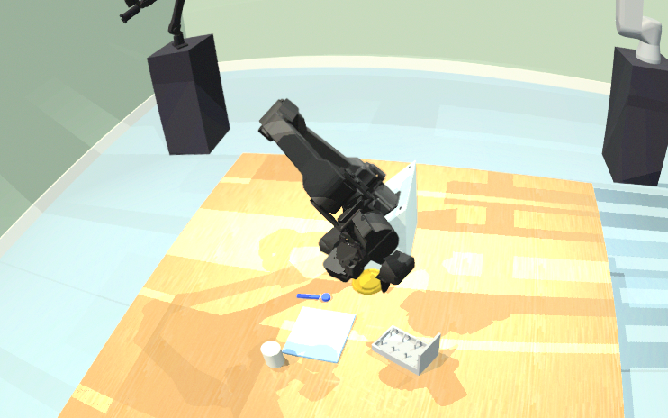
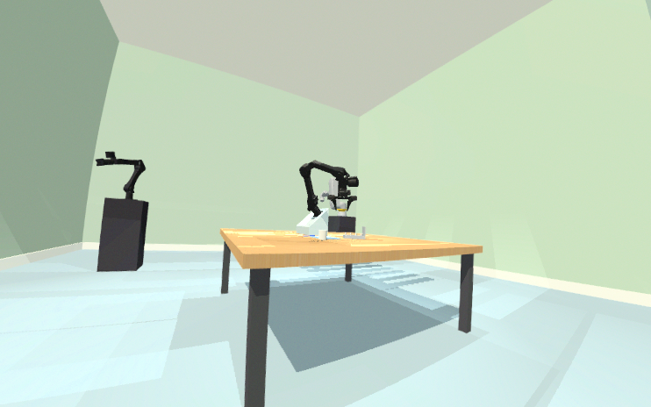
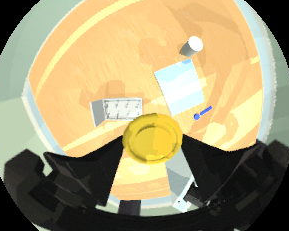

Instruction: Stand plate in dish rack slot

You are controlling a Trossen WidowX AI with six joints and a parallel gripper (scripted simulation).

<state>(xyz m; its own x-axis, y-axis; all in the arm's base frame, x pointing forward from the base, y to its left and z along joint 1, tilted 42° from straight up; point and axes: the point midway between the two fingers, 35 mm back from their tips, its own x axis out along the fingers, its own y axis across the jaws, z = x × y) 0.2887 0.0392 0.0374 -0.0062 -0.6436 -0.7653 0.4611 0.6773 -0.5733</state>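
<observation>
Pale green walls close off the room, and a wooden table on dark legs stands in the middle of the light blue floor. From my top camera I see the black arm reaching out from its white wedge mount towards the near half of the table. My gripper points down and is clamped on the yellow plate; the fingers are closed against its rim and hold it lifted off the wood, which the exterior view confirms, with a yellow sliver showing under the wrist well above the table.

Through the wrist camera the plate fills the centre, face towards the lens, with a dark finger on each side of it.

Taking the plate as the centre of the clock in the top view, the blue spoon lies at about 8 o'clock, near it. A white and light blue mat sits flat at about 7 o'clock, farther off, and a small white cup stands just beside the mat's near left corner. The grey dish rack rests at about 5 o'clock, well apart from the plate, its slots open upward and its tall end wall on the right.

Two dark pedestals stand on the floor beyond the table, each carrying another arm.
</observation>
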